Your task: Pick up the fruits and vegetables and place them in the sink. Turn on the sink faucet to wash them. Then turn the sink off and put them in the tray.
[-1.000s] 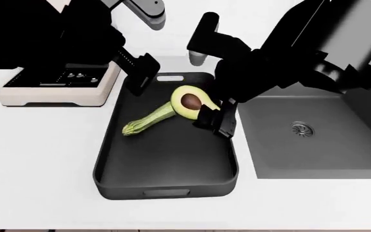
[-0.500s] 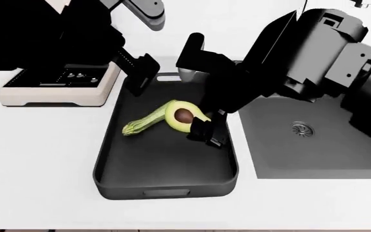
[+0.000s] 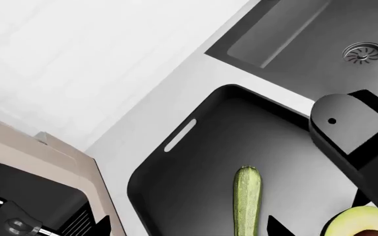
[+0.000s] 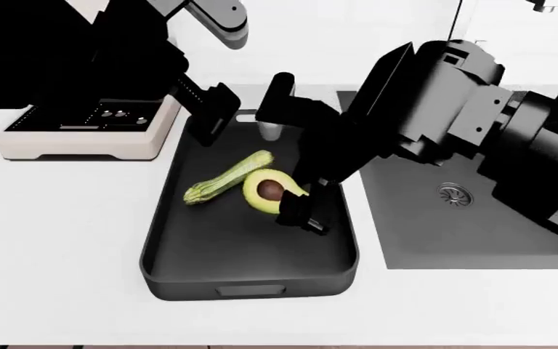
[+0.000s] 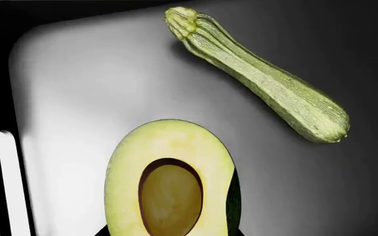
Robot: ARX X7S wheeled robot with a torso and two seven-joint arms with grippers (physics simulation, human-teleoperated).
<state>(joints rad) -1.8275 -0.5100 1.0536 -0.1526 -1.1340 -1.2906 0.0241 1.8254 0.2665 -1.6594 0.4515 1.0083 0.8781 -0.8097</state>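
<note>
A halved avocado point(image 4: 267, 190) point(image 5: 169, 182) with its brown pit showing sits between the jaws of my right gripper point(image 4: 293, 207) point(image 5: 169, 232), which is shut on it, low over the middle of the black tray point(image 4: 245, 251) point(image 5: 57, 98). I cannot tell whether it touches the tray floor. The striped zucchini point(image 4: 226, 178) point(image 5: 261, 78) point(image 3: 247, 201) lies in the tray just left of the avocado. My left gripper point(image 4: 211, 113) point(image 3: 189, 232) hangs open over the tray's far left corner. The dark sink point(image 4: 473, 225) point(image 3: 294, 39) lies right of the tray. My right arm hides the faucet.
A beige appliance point(image 4: 85, 131) point(image 3: 38, 182) with a black top stands left of the tray's far end. The bulky right arm point(image 4: 434, 102) point(image 3: 356, 132) reaches across the sink's back edge. The round drain point(image 4: 455, 194) point(image 3: 363, 53) shows in the basin. White counter point(image 4: 56, 240) surrounds the tray.
My right gripper has carried the avocado from the tray's far right toward its middle, nearer and lower, close beside the zucchini. The left arm and the zucchini have not moved.
</note>
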